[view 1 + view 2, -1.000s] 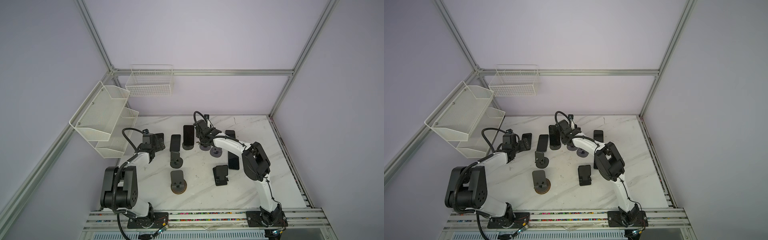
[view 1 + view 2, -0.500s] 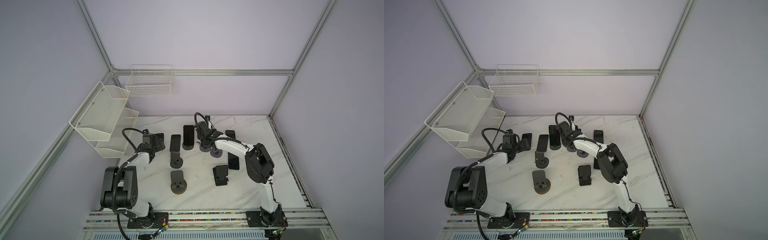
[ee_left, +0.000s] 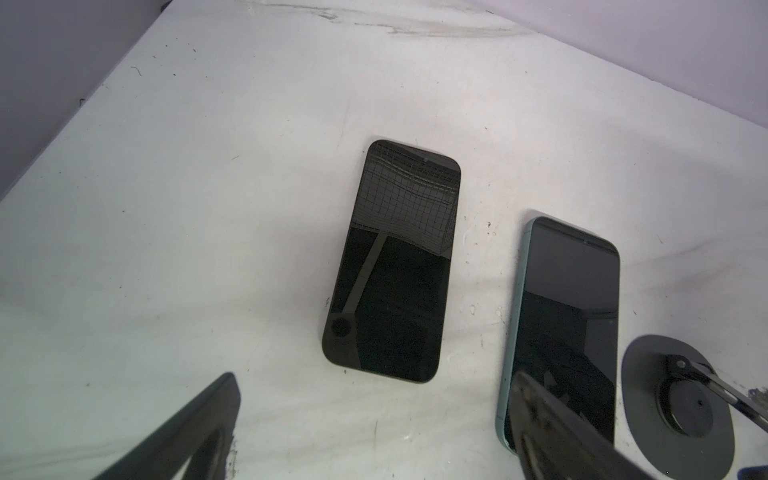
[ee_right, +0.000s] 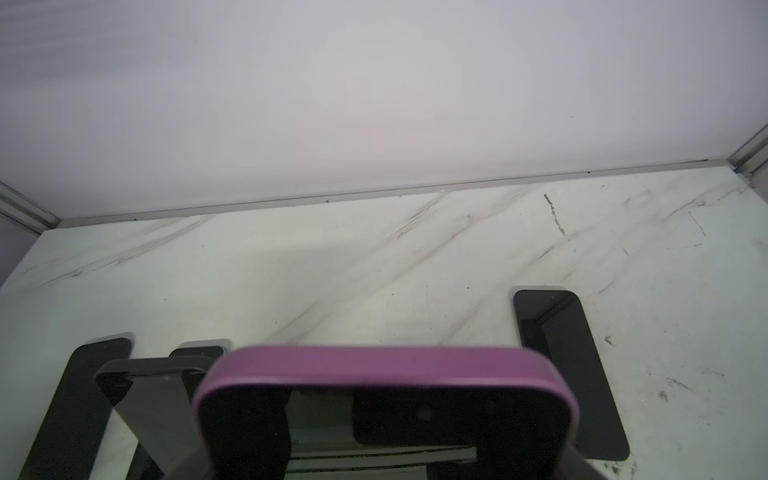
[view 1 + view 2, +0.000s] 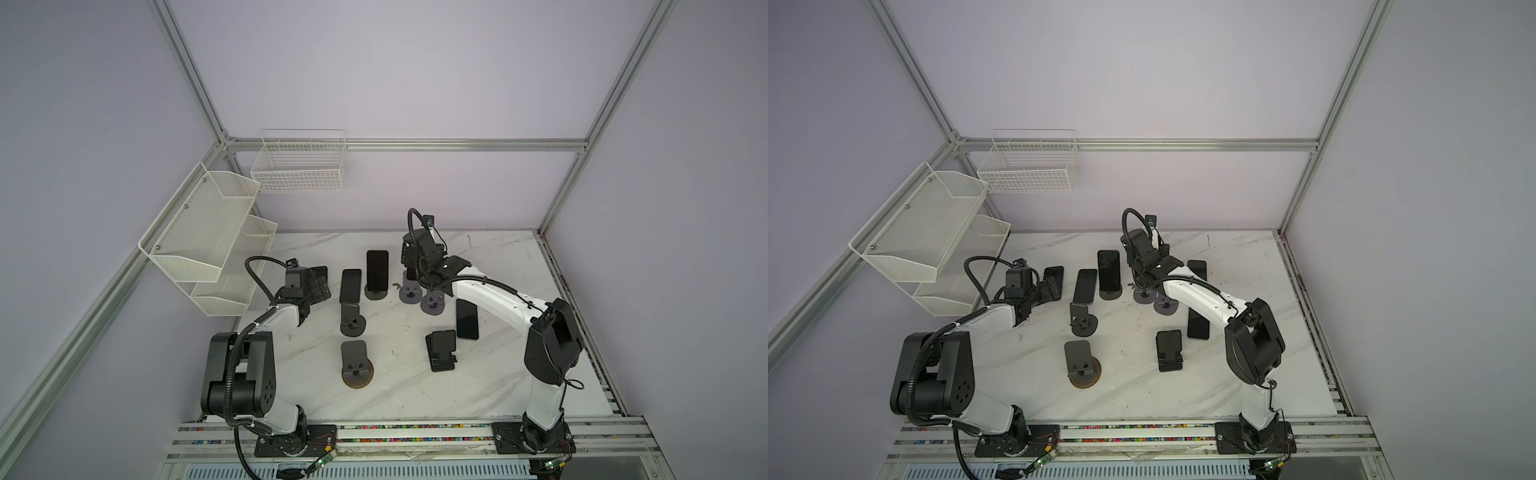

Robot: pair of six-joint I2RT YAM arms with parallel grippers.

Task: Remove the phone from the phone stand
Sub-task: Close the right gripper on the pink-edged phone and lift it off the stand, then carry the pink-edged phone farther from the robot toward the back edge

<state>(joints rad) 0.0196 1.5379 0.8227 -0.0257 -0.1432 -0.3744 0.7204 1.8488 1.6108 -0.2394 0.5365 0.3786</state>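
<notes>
Fingers first: the right gripper (image 5: 412, 272) has its jaws clamped on the phone (image 4: 386, 365), and the purple rim fills the lower centre of the right wrist view (so close you see little else of it). In both top views the gripper's body hides most or all of the phone. It hangs at the back centre of the table (image 5: 498, 257), right over the grey stand (image 5: 410, 291), with a second stand (image 5: 432, 302) just beside.

Is the phone's lower edge clear of the cradle? Yes, it shows above the lip in the top left view. My read is that the grasp is made and the lift-out is done.

The pull up has brought the bottom edge clear of the lip without dragging the stand over. Next it needs a carry to a bare patch of marble and a flat set-down. Watch the neighbours: the second stand sits close, and a propped phone (image 5: 377, 270) stands just to the left in the top views.

Out to the left gripper (image 3: 374, 399): fingers spread wide and empty, low over the table at left centre of the top views. A black phone (image 3: 395, 262) lies flat just ahead of it, with a teal phone (image 3: 569, 316) alongside.
</notes>
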